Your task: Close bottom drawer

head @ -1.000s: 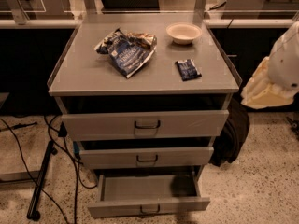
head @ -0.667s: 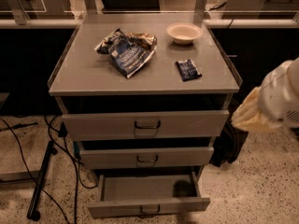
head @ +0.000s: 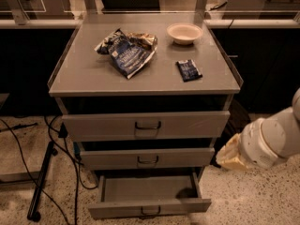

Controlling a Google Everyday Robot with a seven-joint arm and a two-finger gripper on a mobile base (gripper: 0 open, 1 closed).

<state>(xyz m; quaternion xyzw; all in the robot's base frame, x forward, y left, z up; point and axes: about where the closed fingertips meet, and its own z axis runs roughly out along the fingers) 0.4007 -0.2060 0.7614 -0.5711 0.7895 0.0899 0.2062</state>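
White rounded arm (head: pixel 272 142); cream pincer (head: pixel 229 157) low at right.

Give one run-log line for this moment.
bottom drawer: pulled out | gripper: right of cabinet, not touching it | step: closing not yet done

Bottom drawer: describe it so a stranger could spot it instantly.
Find the central grey cabinet, with the tool hanging at its right. The bottom drawer is its lowest front, the only one pulled far out, floor showing.
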